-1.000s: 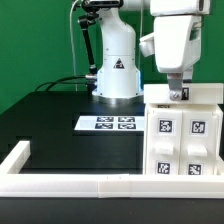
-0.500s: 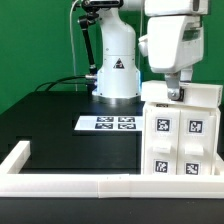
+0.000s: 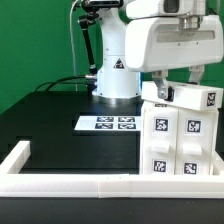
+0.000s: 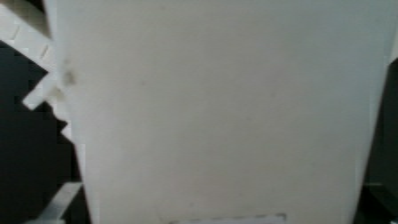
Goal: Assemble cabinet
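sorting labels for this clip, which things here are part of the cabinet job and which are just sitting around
Part of the job:
- cabinet, white tagged body at the exterior view's right
- gripper, down at the cabinet's top; its grip cannot be made out

Just lying about:
- marker board, flat on the black table
- white border rails along the table's edge

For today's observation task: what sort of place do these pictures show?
Probably a robotics lab test bench: a robot arm works over a black table edged by white rails, with a marker board and tagged cabinet.

The white, rounded plastic robot arm [image 3: 175, 45] rises from a conical base [image 3: 117, 72] bearing a black triangular marking.
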### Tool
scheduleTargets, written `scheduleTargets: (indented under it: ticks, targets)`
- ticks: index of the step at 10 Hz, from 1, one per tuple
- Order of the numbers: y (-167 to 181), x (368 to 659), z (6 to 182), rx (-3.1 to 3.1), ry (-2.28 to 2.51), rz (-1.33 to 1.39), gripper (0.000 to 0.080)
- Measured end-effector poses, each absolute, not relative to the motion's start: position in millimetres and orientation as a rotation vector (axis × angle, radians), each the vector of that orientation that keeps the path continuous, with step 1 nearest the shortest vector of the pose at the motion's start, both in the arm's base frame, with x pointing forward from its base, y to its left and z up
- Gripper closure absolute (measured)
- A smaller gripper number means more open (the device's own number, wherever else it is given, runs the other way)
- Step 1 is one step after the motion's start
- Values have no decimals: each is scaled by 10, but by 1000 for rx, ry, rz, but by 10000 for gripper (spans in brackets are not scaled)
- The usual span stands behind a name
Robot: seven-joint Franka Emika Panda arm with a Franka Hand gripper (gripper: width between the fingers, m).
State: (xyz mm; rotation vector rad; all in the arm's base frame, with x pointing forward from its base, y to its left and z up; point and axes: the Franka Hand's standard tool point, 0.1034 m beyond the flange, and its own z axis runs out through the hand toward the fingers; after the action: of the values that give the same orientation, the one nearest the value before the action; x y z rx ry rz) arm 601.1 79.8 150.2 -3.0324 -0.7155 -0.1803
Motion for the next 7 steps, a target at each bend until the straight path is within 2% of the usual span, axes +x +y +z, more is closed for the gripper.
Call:
scheduleTargets:
  ticks: [3, 7]
  targets:
    - [844, 5998, 1499, -3090, -172, -168, 245]
    - [841, 5999, 1494, -3070, 255, -157, 243]
